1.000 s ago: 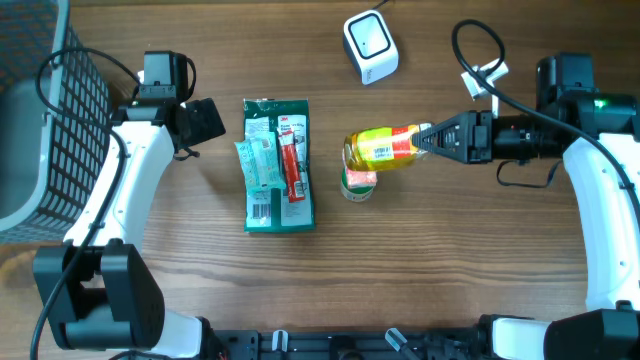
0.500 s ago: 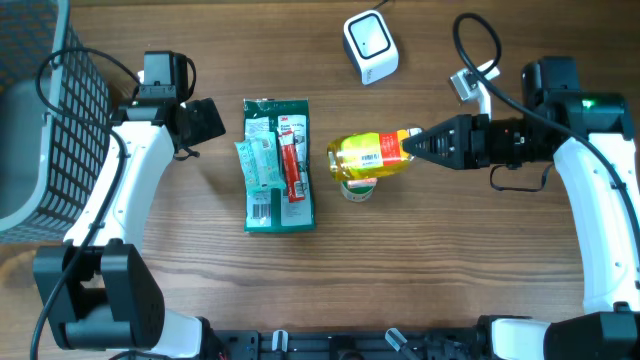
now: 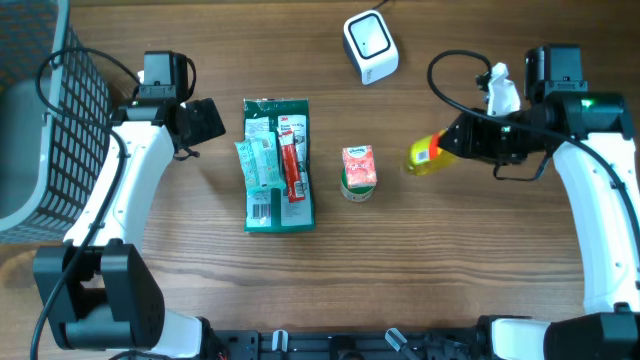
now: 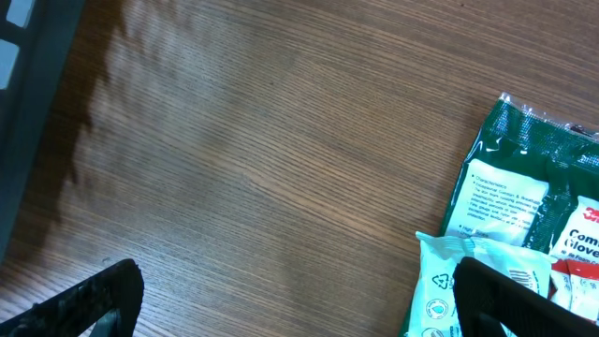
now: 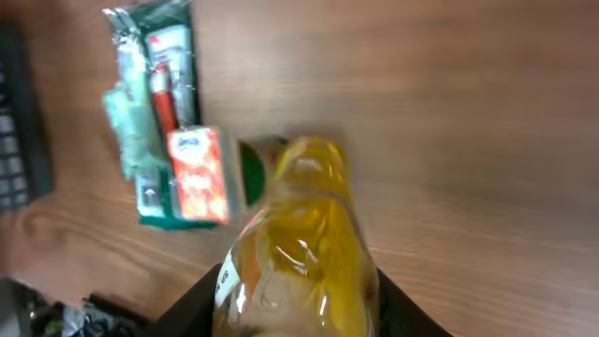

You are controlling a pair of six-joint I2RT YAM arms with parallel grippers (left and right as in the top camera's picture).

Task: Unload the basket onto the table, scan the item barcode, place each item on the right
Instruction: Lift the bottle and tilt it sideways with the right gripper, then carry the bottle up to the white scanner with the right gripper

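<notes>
From overhead I get bright, even light on the table, with only faint, soft shadows beside the things on it. The bottle shows there as a smeared yellow blur. My right wrist view is soft all over: the bottle fills the bottom, out of focus, with pale glints on it. The left wrist view is crisp on the wood grain. Shadow dims its upper left corner, and the green packet carries slight glare.
</notes>
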